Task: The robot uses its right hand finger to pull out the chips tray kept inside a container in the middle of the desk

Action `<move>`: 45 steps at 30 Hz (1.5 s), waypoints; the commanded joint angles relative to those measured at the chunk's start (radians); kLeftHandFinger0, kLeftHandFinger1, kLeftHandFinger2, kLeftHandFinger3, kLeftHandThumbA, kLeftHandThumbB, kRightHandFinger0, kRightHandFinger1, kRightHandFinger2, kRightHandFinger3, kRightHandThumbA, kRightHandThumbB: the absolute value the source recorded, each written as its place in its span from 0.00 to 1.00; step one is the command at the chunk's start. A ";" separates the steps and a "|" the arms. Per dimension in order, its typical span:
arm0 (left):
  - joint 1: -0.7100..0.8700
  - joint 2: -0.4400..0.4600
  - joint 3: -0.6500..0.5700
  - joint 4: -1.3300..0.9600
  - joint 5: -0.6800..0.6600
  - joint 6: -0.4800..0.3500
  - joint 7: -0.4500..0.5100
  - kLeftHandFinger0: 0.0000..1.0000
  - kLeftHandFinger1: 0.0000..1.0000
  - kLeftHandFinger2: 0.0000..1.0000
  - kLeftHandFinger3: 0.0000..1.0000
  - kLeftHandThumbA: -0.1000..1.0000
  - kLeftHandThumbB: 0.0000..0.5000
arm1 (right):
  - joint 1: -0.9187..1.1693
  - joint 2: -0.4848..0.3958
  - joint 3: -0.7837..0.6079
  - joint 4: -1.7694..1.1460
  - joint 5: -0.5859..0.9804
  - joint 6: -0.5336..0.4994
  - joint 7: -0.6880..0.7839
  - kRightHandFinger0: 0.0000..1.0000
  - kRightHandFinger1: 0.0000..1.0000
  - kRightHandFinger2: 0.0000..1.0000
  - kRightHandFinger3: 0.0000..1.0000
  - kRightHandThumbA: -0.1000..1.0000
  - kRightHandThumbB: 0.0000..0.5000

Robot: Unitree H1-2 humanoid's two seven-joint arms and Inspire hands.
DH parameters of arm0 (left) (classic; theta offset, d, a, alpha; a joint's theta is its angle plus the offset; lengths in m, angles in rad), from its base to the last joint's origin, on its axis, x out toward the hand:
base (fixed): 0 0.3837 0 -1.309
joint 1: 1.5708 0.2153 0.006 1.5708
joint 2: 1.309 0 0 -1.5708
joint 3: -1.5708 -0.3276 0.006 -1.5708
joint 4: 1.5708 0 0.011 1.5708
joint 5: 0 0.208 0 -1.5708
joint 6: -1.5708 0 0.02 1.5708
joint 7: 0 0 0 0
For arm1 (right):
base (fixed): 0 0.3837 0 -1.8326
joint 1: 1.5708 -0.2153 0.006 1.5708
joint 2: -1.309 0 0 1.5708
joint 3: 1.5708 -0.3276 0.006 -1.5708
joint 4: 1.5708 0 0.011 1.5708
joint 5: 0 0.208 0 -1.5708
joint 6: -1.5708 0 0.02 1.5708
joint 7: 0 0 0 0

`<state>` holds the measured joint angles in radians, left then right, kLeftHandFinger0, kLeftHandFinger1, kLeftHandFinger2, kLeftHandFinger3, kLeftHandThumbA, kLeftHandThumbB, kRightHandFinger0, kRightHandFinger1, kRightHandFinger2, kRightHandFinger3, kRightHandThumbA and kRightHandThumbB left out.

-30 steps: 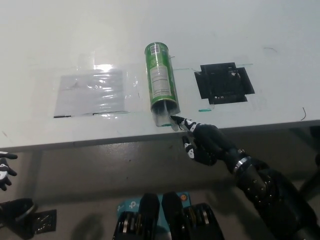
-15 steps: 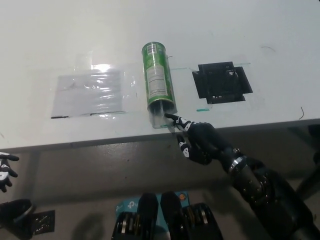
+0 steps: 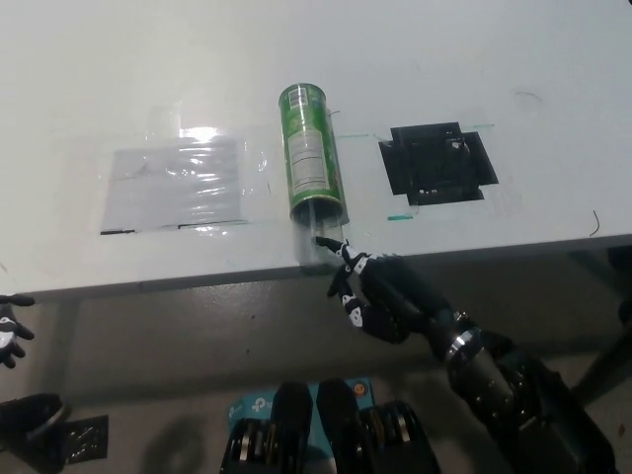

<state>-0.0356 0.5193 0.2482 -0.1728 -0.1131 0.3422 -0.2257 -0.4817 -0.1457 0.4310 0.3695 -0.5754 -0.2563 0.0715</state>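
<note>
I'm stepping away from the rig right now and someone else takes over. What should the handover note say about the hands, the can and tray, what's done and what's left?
Right robot hand: at the desk's near edge, one finger stretched to the can's open mouth; holds nothing.
Left robot hand: resting at the far lower left, mostly out of frame, state unclear.
Can: green, lying on its side mid-desk, open end toward the robot.
Tray: clear, pokes a little out of the mouth, right at the fingertip.
Done: finger reached the tray.
Left: pull the tray out of the can.
</note>
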 commanded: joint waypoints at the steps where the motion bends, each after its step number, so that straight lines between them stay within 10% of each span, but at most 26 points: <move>1: -0.026 0.028 0.019 -0.028 -0.022 -0.004 -0.007 0.33 0.33 0.38 0.55 0.29 0.00 | -0.005 0.043 0.034 -0.059 -0.022 -0.019 0.003 0.00 0.00 0.93 0.99 0.00 0.33; 45: -0.051 0.030 0.036 -0.037 -0.026 0.022 0.000 0.32 0.32 0.40 0.56 0.30 0.00 | 0.228 0.063 -0.014 -0.245 0.120 0.089 0.044 0.00 0.00 0.92 0.95 0.00 0.31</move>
<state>-0.0665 0.5180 0.2706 -0.1772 -0.1297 0.3640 -0.2256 -0.2597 -0.0943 0.4200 0.1624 -0.4840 -0.1780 0.0829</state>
